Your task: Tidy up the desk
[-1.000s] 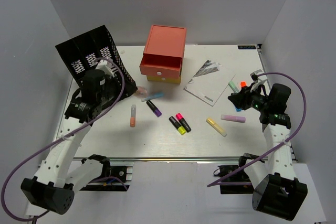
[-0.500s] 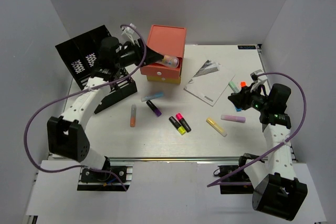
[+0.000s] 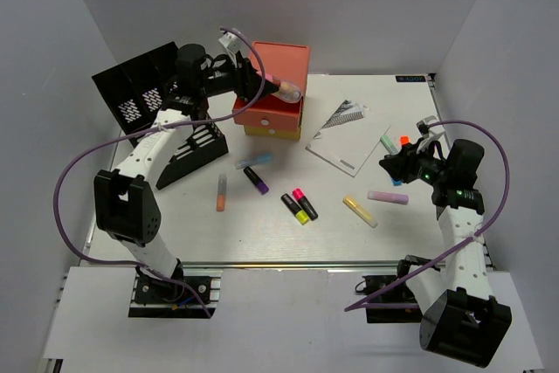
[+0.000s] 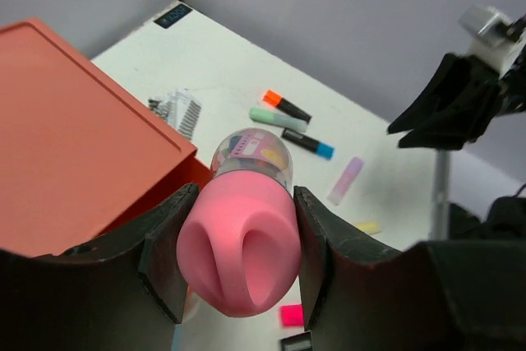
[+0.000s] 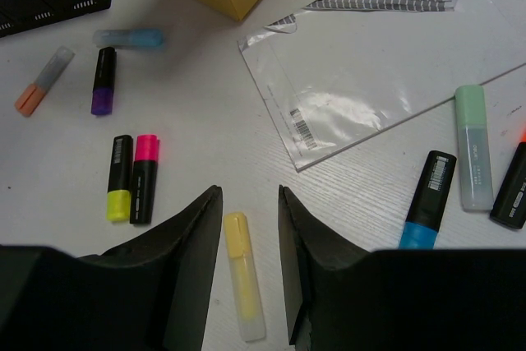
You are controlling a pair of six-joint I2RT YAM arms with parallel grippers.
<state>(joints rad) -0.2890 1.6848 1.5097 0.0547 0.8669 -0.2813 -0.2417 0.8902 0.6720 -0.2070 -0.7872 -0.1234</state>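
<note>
The white desk [image 3: 349, 238] holds several scattered highlighters. My left gripper [image 3: 265, 85] is shut on a tube with a pink cap [image 4: 241, 244] and a clear body with colourful print [image 4: 251, 152]. It holds the tube in the air over the front of the orange drawer unit [image 3: 278, 65], which also shows in the left wrist view [image 4: 74, 121]. My right gripper [image 3: 391, 166] is open and empty above the desk's right side. In the right wrist view my right gripper [image 5: 250, 203] hovers over a yellow highlighter [image 5: 243, 277].
A black mesh file organizer [image 3: 153, 98] stands at the back left. A clear plastic bag with a printed sheet [image 3: 347, 133] lies right of the drawer unit. Highlighters lie mid-desk: blue [image 3: 253, 162], purple [image 3: 256, 181], orange [image 3: 221, 191], yellow-black [image 3: 295, 209], pink-black [image 3: 305, 203], lilac [image 3: 388, 197].
My left arm has lifted the pink-capped tube from the desk beside the organizer, swung it to the back right and raised it over the drawer unit. The right arm has not moved.
</note>
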